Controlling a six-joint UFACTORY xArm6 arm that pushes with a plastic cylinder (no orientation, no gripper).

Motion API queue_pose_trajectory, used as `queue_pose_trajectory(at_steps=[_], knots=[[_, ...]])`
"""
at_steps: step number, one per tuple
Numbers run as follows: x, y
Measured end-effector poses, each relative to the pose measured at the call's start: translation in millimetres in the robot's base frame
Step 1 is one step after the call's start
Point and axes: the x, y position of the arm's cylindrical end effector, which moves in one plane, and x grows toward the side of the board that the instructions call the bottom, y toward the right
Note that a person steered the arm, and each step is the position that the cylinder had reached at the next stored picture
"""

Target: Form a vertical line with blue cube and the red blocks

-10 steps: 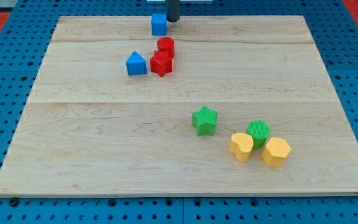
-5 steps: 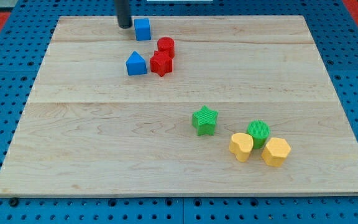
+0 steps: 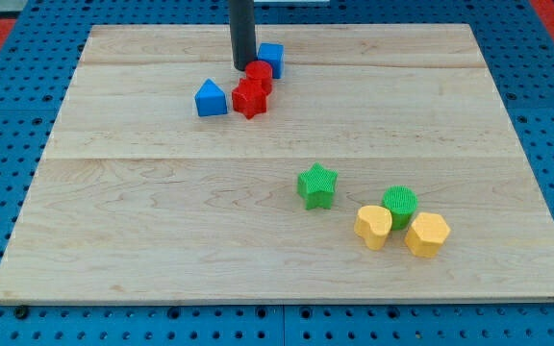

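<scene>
Line nearly formed: blue cube at the top of the red pair, a little off to the right.

My tip (image 3: 243, 66) stands on the worktop (image 3: 142, 192) near twelve o'clock, just at ten o'clock of the red cylinder (image 3: 259, 75) and touching or almost touching it; the rod rises straight up out of the view's top. There is no gripper here, only the rod, so nothing is grasped. The blue cube (image 3: 270, 58) sits at about one o'clock of the cylinder, touching it. The red star (image 3: 249, 97) lies against the cylinder at its seven o'clock. Judged so, the three run in a slanted column; what is left is to straighten it. The blue triangle (image 3: 211, 98) lies beside the star at nine o'clock, apart from it.
</scene>
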Motion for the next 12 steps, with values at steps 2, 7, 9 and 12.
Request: queue_pose_trajectory(at_steps=[2, 7, 9, 12], knots=[[1.3, 1.7], [80.0, -31.4], [60.5, -58.6], [93.9, -22.5]])
